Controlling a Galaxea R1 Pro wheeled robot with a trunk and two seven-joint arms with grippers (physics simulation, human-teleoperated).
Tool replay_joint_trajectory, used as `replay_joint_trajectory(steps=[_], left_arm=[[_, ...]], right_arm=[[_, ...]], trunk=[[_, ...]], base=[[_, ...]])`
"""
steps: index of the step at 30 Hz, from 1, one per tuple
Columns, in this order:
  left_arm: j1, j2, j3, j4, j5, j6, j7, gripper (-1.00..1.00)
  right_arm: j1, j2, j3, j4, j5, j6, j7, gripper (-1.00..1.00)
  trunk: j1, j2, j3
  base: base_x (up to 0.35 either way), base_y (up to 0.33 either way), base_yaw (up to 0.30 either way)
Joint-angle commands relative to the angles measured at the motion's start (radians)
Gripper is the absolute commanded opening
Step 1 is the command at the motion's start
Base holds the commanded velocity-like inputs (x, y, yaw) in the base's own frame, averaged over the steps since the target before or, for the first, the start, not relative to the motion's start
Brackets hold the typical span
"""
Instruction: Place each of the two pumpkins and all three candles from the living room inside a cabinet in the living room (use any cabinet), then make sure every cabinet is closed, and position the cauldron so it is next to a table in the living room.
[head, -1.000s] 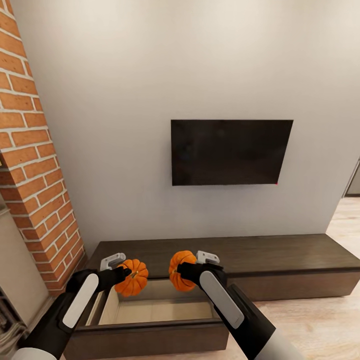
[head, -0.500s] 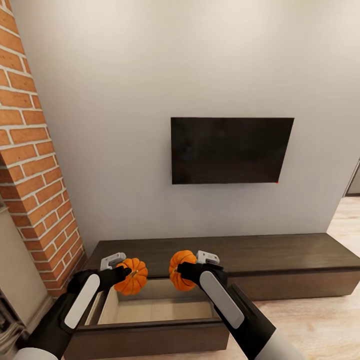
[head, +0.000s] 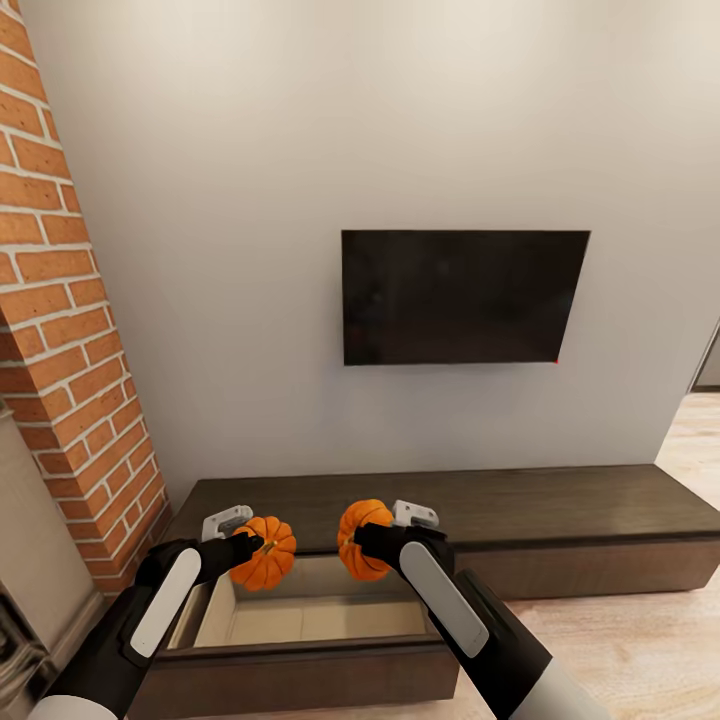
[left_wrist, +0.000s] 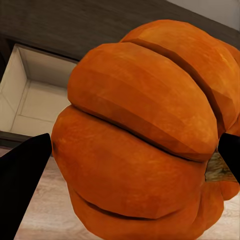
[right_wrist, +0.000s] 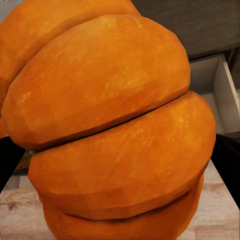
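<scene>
Two ribbed orange pumpkins hang over the open drawer (head: 310, 620) of the long dark brown cabinet (head: 560, 510). My left gripper (head: 250, 548) is shut on the left pumpkin (head: 265, 552), seen close up as the left pumpkin (left_wrist: 145, 135) between black fingers (left_wrist: 22, 185). My right gripper (head: 362, 538) is shut on the right pumpkin (head: 358, 540), which the right wrist view shows large as the right pumpkin (right_wrist: 115, 125). The drawer's light interior (left_wrist: 30, 95) lies below and holds nothing that I can see.
A black television (head: 462, 297) hangs on the grey wall above the cabinet. A red brick column (head: 60, 330) stands at the left. Light wood floor (head: 640, 650) runs to the right of the pulled-out drawer.
The head view has crept slightly closer and downward. Both grippers and their pumpkins stay where they were over the drawer.
</scene>
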Motion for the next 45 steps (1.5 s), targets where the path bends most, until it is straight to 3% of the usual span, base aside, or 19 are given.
replay_joint_trajectory(steps=[1,32,45], left_arm=[[-0.001,0.001,-0.002,-0.001,0.011,0.001,0.008,-1.00],[-0.001,0.002,-0.002,-0.001,0.009,0.002,0.008,-1.00],[-0.001,0.002,-0.002,-0.002,0.009,0.002,0.008,-1.00]], right_arm=[[-0.001,0.000,0.001,-0.005,-0.006,0.002,-0.007,-1.00],[-0.001,0.002,0.002,-0.016,-0.005,0.004,-0.009,-1.00],[-0.001,0.001,0.002,-0.027,-0.006,0.004,-0.009,-1.00]], trunk=[[0.004,-0.009,-0.005],[0.123,-0.226,-0.102],[0.173,-0.317,-0.143]], base=[[0.000,0.000,0.000],[0.000,0.000,0.000],[0.000,0.000,0.103]])
